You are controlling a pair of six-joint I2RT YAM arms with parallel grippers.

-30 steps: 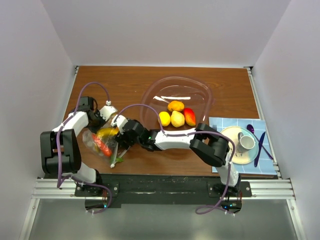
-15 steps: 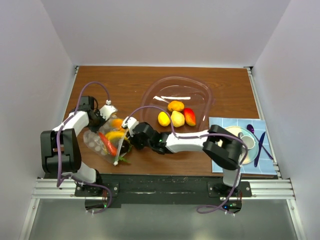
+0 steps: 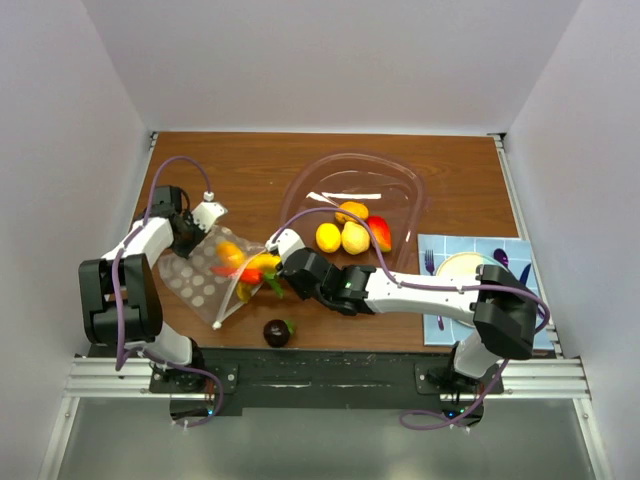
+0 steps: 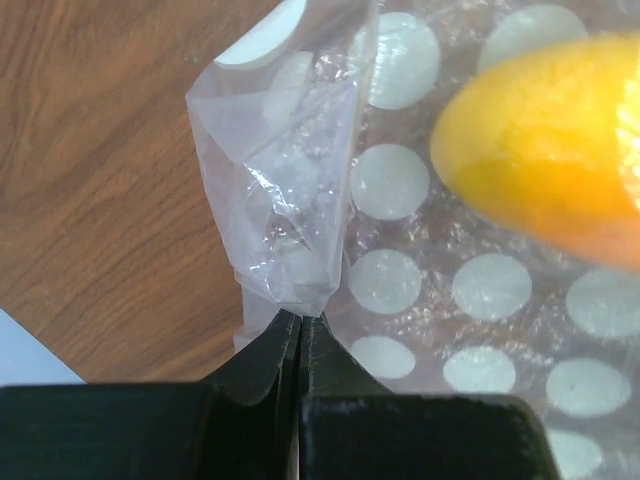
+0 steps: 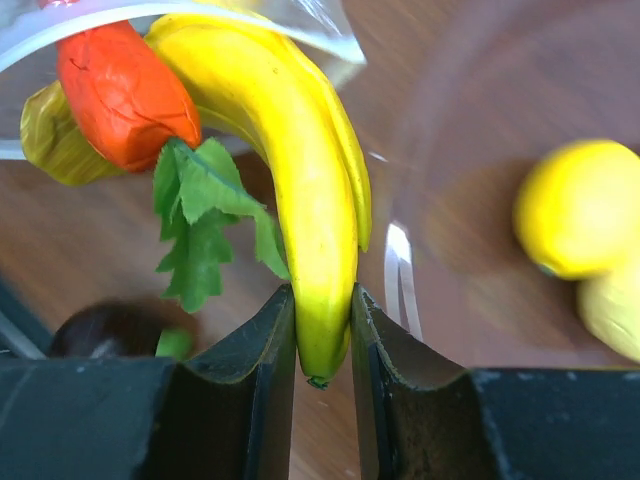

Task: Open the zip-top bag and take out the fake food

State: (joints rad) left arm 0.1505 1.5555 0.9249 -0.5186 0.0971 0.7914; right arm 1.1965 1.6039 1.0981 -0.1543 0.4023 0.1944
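Yellow banana (image 5: 300, 220) is poking from open bag (image 3: 195, 285) centre-left, right gripper (image 5: 320, 305) pinching it, left gripper (image 4: 300, 328) clamping bag corner; more food (image 3: 226, 252) waiting inside.

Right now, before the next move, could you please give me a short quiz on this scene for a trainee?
1. True or false: the left pincer is shut on a corner of the zip-top bag.
2. What does the right pincer grip? A) the banana B) a lemon C) the fork
3. How many pieces of fake food lie in the clear bowl?
Key: 1 true; 2 A; 3 four.
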